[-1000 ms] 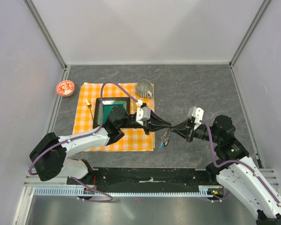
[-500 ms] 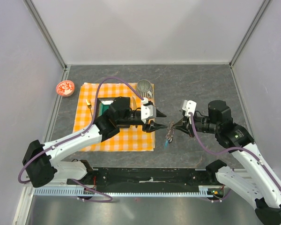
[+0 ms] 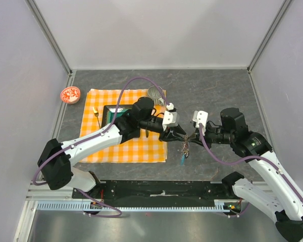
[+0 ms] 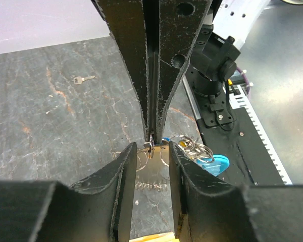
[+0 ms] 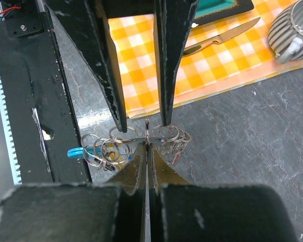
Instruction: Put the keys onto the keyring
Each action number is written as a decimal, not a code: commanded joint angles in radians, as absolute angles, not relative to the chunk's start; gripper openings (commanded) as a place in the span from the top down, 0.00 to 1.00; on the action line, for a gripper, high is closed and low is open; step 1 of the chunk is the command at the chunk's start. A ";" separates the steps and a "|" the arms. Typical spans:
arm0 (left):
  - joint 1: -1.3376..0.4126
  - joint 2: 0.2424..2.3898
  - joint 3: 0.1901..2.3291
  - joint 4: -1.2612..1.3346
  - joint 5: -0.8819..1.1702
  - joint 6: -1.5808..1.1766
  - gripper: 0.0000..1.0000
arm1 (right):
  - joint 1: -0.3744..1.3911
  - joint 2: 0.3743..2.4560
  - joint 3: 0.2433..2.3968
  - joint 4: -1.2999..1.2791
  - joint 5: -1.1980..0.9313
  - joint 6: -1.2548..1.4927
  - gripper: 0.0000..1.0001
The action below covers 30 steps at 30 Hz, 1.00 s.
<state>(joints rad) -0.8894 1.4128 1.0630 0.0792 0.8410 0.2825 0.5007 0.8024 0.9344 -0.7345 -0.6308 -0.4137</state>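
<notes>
The keyring (image 3: 185,147) is a bunch of linked wire rings with a cyan tag (image 3: 183,160), hanging between the two grippers above the dark table. My right gripper (image 3: 193,136) is shut on one upright ring (image 5: 147,132). Its closed fingers (image 4: 150,75) show in the left wrist view. My left gripper (image 3: 180,136) is open, with its fingers (image 5: 112,75) straddling that ring on either side. More rings (image 5: 102,148), the cyan tag (image 5: 74,151) and small red and yellow bits hang below. A loose small key (image 4: 84,79) lies on the table.
An orange checked cloth (image 3: 93,143) carries a dark green tray (image 3: 111,115), a ribbed grey cup (image 3: 155,93), a knife (image 5: 224,34) and a small yellow-headed item (image 3: 95,110). A red bowl (image 3: 69,94) sits at the far left. The black base rail (image 3: 161,189) runs along the near edge.
My left gripper has opened and its fingers now straddle the ring held by my right gripper. The right gripper lowered the bunch slightly and moved a little right.
</notes>
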 commanded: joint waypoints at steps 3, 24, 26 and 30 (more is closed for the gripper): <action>-0.888 1.459 1.131 0.052 0.934 0.290 0.64 | 0.509 0.799 0.980 -0.687 -0.647 -0.439 1.00; -0.899 1.483 1.157 0.031 0.943 0.270 0.70 | 0.523 0.785 0.946 -0.664 -0.664 -0.442 1.00; -0.902 1.496 1.167 0.029 0.946 0.262 0.73 | 0.525 0.782 0.939 -0.658 -0.666 -0.439 1.00; -0.904 1.505 1.183 0.017 0.951 0.258 0.86 | 0.526 0.778 0.934 -0.653 -0.658 -0.437 1.00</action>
<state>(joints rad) -0.8951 1.4906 1.1301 0.0246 0.9230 0.2806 0.5201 0.7975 0.9306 -0.7315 -0.6300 -0.4240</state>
